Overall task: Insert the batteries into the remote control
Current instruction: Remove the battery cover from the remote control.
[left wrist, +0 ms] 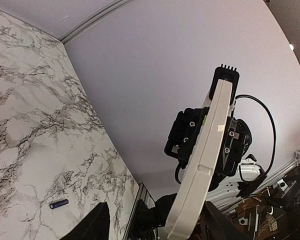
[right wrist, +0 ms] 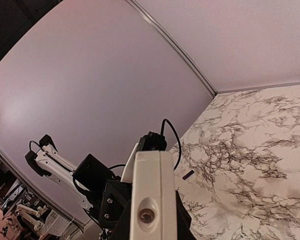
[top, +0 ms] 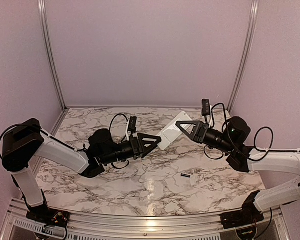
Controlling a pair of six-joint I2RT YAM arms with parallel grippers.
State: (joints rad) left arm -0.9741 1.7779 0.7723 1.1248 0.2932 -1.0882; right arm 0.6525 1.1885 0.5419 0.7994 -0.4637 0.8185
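The right fingers (top: 189, 128) are clenched on the upper-right end of the remote (top: 172, 131), holding it in the air just right of the top view's centre. In the right wrist view that end fills the bottom middle of the frame, dark finger parts close on either side. A small round lens (right wrist: 146, 216) in its end face is turned to the camera.

The left fingers (left wrist: 97, 224) are released. In the left wrist view they stand spread at the bottom edge with the remote's lower end between them. The left-hand one is clearly apart from it; whether the right-hand one touches it cannot be told. From there the remote rises edge-on toward the upper right of the frame, where the right fingers pinch it from both sides.

In the top view the remote slants from lower left to upper right, bridging the two arms above the marbled desk (top: 140, 175). One battery (top: 185, 176) lies flat on the desk, below and to the right of the remote and well apart from both sets of fingers. It shows at lower left in the left wrist view and just right of centre in the right wrist view
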